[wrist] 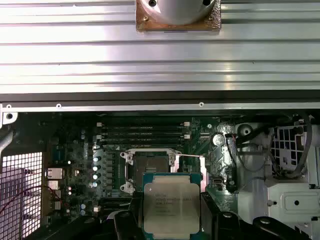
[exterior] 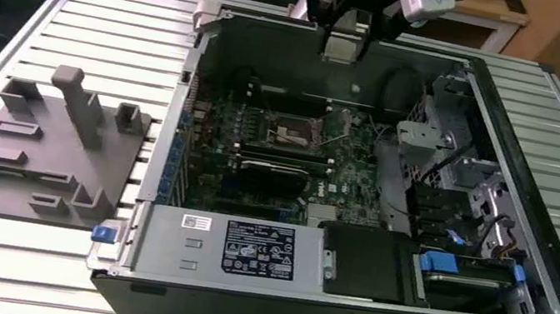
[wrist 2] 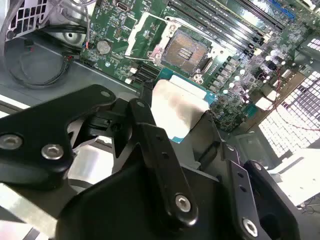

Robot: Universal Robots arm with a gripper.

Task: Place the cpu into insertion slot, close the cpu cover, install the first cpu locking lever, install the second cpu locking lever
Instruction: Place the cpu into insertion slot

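My gripper (wrist: 171,222) is shut on the cpu (wrist: 171,202), a flat square chip with a dull silver top, pinched by two opposite edges between black fingers (wrist: 125,222). In the exterior view the gripper (exterior: 344,47) hangs over the far wall of the open computer case, above and behind the motherboard. The insertion slot (wrist: 150,166) lies bare on the board, and its pale contact field (wrist 2: 185,52) is uncovered. The cpu cover (wrist 2: 144,31) is swung up beside the slot. In the second wrist view the cpu (wrist 2: 175,107) is apart from the slot, well above it.
The case (exterior: 514,101) lies open on a slatted metal table (exterior: 110,20). A grey power supply (exterior: 243,246) and a black drive bay fill the near end. Memory slots (wrist: 142,131) and cables flank the socket. A grey fixture block (exterior: 45,145) sits at the exterior view's left.
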